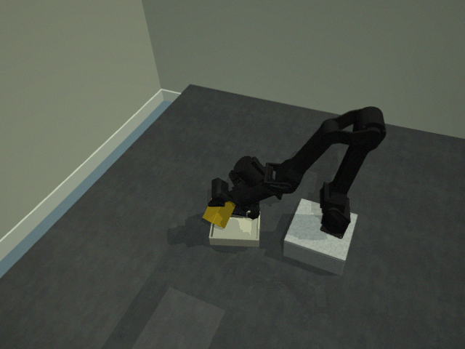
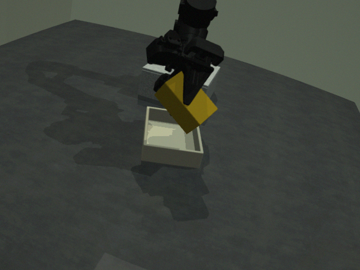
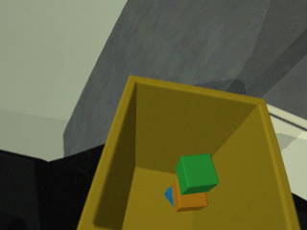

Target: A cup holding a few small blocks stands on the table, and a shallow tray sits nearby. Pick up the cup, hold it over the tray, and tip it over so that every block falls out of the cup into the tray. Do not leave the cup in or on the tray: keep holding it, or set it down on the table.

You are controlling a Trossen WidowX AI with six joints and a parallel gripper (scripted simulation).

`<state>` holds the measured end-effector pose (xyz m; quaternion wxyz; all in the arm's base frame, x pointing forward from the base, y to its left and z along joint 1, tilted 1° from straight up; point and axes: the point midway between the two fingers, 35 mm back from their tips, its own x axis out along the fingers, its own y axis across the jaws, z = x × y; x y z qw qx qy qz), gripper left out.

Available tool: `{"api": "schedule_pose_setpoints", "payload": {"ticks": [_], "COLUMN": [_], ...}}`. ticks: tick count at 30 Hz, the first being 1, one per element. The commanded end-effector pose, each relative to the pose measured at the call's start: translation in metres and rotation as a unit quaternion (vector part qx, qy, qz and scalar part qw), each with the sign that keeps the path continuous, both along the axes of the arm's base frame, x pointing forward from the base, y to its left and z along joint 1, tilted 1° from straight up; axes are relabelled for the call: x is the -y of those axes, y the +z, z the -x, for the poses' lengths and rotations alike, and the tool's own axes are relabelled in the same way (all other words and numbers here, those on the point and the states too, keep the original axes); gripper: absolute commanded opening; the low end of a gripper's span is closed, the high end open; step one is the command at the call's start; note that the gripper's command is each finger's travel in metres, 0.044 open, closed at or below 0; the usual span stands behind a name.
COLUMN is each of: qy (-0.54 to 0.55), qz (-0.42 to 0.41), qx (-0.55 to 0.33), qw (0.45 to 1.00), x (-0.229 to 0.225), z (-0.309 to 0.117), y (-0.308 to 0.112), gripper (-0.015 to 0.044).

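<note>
Pincer [image 1: 221, 206] [image 2: 185, 94], clamped part-open on the tilted yellow cup [image 1: 219, 216] [image 2: 185, 108] [image 3: 192, 125] above the tray [image 1: 235, 242] [image 2: 171, 157]; blocks (green [image 3: 197, 172] uppermost) could overshoot its rim if the cup tips off-centre.

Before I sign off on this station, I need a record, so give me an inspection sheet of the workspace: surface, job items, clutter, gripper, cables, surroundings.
Surface: dark grey mottled tabletop, shadows across it.
Job items: yellow square-sided cup, tilted above the shallow cream rectangular tray; green cube, orange block and part of a blue block inside the cup; no block seen in the tray's visible part.
Clutter: nothing seen.
Gripper: black parallel-jaw gripper, shut on the cup.
Cables: nothing seen.
Surroundings: speckled light-grey block under the black arm's base; plain greenish-grey walls, white skirting board.
</note>
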<state>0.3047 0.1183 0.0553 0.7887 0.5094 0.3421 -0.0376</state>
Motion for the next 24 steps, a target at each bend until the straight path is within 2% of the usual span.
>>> {"api": "schedule_pose_setpoints", "payload": {"ticks": [1, 24], "qy": [-0.028, -0.171], "qz": [-0.036, -0.225], "qx": [-0.01, -0.082], "qw": [0.999, 0.956], "x": [-0.0003, -0.0015], "z": [-0.0018, -0.004], "y": [0.0008, -0.0033], "gripper": [0.0, 0.0]}}
